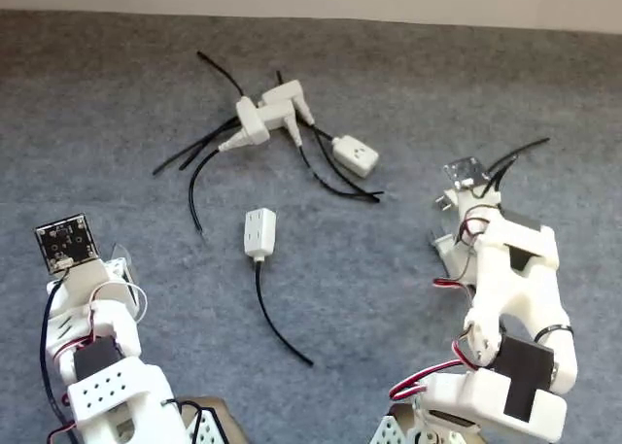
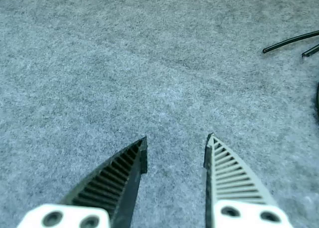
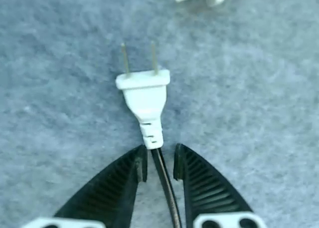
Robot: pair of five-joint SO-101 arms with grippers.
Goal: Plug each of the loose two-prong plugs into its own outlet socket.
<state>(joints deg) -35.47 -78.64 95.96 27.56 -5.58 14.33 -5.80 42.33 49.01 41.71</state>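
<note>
White shells, black servos, red wiring: left arm (image 1: 102, 376), right arm (image 1: 515, 269). Ribbed left end effector (image 2: 177, 138) black-and-white; right end effector (image 3: 160, 148) all black.

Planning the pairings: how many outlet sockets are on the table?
2 for certain: one socket mid-table with its cord trailing toward the arms, another socket farther back and to the right. The white tangle behind them may hold more; I cannot tell.

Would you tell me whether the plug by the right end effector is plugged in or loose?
Loose: both prongs of the plug stand bare against the carpet, in no socket.
</note>
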